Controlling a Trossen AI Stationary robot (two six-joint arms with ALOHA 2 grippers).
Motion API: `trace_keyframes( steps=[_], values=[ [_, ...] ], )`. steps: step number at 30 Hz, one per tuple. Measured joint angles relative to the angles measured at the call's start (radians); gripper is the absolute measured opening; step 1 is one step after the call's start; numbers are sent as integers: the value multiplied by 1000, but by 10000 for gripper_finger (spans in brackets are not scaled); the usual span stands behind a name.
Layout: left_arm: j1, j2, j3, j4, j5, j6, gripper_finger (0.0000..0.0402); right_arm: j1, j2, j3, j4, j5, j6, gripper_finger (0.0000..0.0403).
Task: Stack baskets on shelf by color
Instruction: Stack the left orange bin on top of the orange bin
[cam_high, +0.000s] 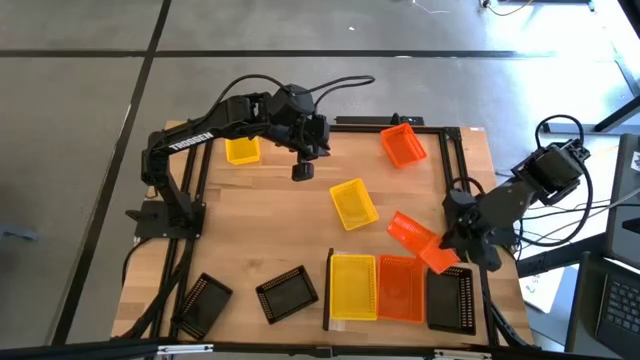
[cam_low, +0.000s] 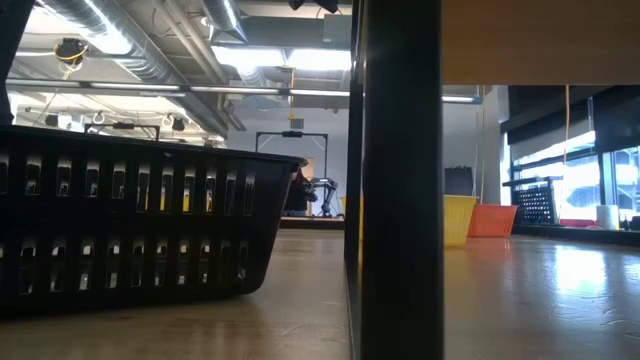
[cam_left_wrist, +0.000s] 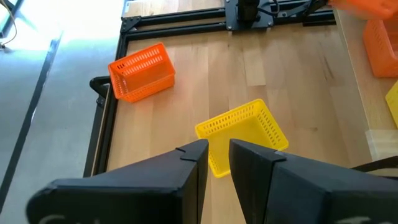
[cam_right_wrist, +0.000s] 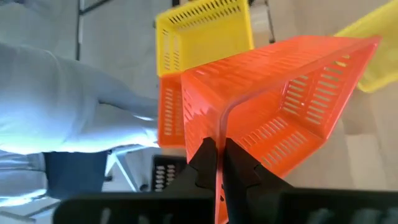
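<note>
Over the shelf (cam_high: 396, 318), your right fingers (cam_right_wrist: 217, 163) pinch one thin wall of the orange basket (cam_high: 420, 242), so it could slip and fall crooked; your left fingers (cam_left_wrist: 217, 163) hang empty, slightly apart.

Left tool (cam_high: 302, 171) slightly parted, right tool (cam_high: 447, 238) clamped

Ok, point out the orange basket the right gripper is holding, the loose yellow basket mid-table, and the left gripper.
orange basket (cam_right_wrist: 280, 106): right wrist view, on its mesh side wall.
yellow basket (cam_high: 353, 203): high view, on its floor.
left gripper (cam_high: 302, 172): high view, at its fingertips.
</note>
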Motion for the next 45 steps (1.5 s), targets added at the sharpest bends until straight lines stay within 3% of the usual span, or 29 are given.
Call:
trace_keyframes(
  steps=[12,19,34,45],
  values=[
    [0,0,0,-2,0,0,57,0,3,0,-28,-48,-50,0],
    [0,0,0,-2,0,0,57,0,3,0,-4,-137,2,0],
    [0,0,0,-3,0,0,57,0,13,0,29,-134,2,0],
    [0,0,0,-5,0,0,57,0,54,0,25,-225,-2,15]
  ],
)
